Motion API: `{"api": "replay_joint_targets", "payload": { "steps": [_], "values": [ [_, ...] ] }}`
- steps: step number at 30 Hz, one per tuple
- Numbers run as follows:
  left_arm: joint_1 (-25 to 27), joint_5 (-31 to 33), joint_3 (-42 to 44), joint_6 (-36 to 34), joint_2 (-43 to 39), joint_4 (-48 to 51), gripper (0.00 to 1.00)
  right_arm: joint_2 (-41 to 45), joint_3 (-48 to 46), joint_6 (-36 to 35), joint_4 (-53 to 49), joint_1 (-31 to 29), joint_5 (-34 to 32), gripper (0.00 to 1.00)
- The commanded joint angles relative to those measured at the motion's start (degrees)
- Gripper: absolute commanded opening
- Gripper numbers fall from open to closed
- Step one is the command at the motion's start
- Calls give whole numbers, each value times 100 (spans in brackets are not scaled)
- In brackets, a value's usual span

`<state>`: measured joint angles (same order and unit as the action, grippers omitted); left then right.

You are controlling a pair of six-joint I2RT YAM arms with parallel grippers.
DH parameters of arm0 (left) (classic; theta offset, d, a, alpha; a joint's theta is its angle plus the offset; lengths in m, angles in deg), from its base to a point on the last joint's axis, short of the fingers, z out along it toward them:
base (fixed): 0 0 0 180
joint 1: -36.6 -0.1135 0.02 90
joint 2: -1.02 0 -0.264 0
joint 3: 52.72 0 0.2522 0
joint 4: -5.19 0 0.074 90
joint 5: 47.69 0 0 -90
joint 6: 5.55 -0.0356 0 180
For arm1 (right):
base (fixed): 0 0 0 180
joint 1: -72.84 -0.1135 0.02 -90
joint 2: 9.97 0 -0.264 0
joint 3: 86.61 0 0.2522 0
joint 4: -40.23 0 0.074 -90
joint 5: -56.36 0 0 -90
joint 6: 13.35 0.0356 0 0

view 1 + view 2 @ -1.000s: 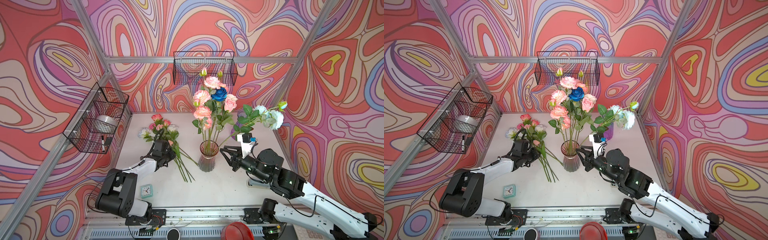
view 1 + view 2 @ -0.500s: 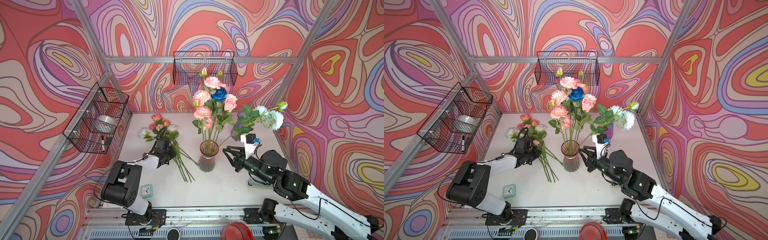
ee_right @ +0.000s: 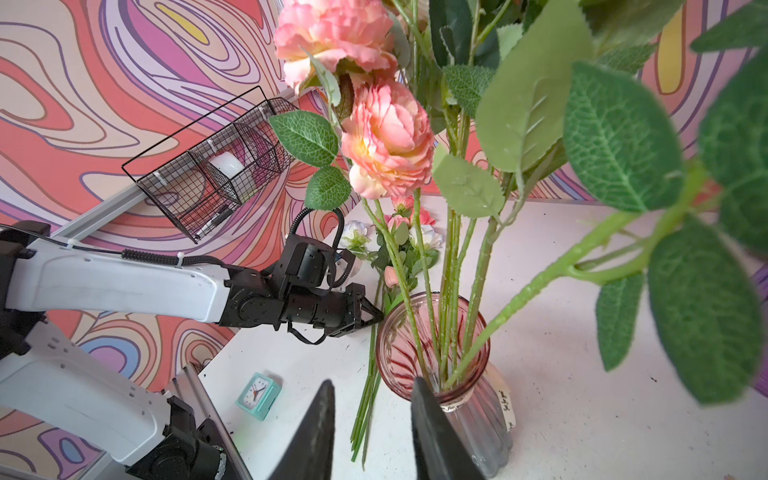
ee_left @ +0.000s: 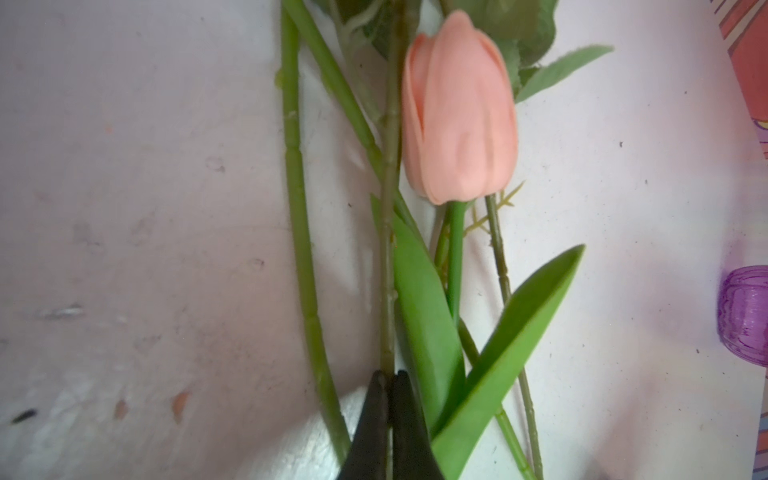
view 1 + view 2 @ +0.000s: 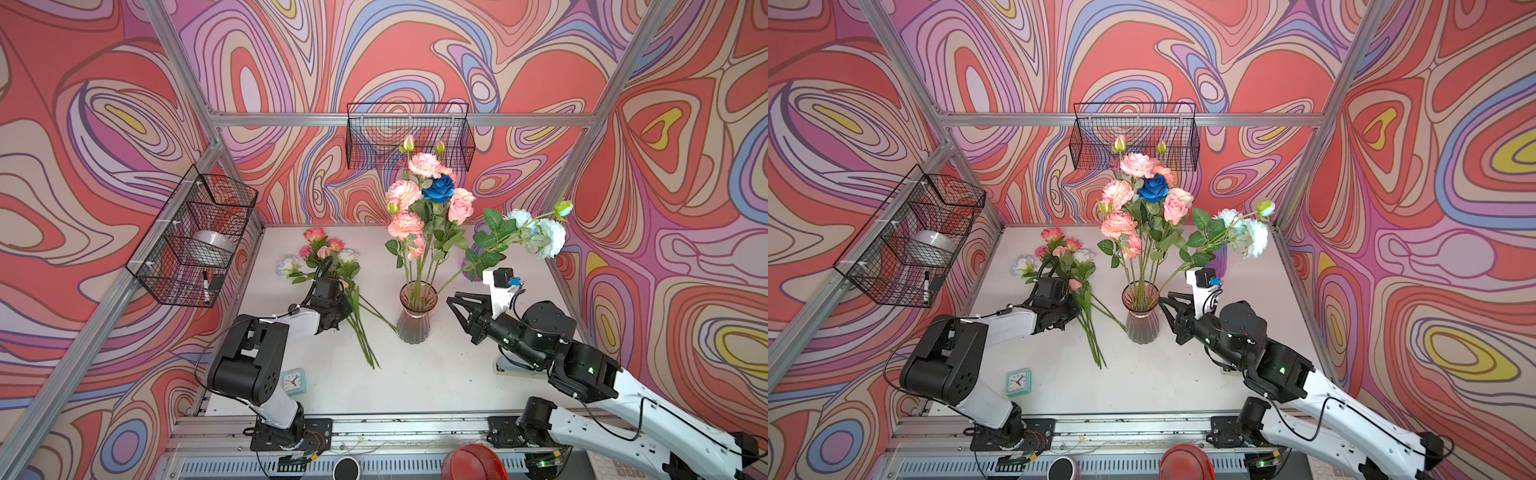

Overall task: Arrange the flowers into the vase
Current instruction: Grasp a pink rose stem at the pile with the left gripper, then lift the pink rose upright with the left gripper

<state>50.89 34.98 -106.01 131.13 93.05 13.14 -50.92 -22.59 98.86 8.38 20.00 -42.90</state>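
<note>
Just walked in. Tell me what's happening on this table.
A two-armed robot is filling a pink ribbed glass vase with artificial flowers. Several pink, peach, deep blue and pale blue blooms already stand in it. The left gripper is shut on one green stem in the bunch of loose flowers lying on the white table, next to a peach tulip. The right gripper is open and empty, hovering beside the vase.

robot arms (image 5: 249, 357) (image 5: 582, 365): 2 | wire baskets (image 5: 195, 237) (image 5: 409, 137): 2 | pink glass vase (image 5: 415, 322): 1 | deep blue rose (image 5: 438, 189): 1 | pale blue blooms (image 5: 550, 237) (image 5: 517, 216): 2 | peach tulip (image 4: 459, 112): 1 | purple glass (image 4: 746, 316): 1 | green clock (image 5: 294, 380): 1 | loose flowers (image 5: 316, 235) on the table: one bunch, too tangled to count
</note>
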Motion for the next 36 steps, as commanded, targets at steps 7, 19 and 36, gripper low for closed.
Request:
{"api": "replay_joint_targets", "payload": {
  "steps": [7, 19, 36],
  "values": [
    [-5, 302, 18, 52, -1096, 367, 0, 64, -62, 52, -79, 18, -54, 31],
    [-23, 226, -319, -438, -3874, 1600, 0, 157, 153, 56, -72, 17, 147, 39],
    [-14, -3039, -1548, -150, -5107, 208, 0, -530, 1027, -34, 129, 15, 1801, 55]
  ]
}}
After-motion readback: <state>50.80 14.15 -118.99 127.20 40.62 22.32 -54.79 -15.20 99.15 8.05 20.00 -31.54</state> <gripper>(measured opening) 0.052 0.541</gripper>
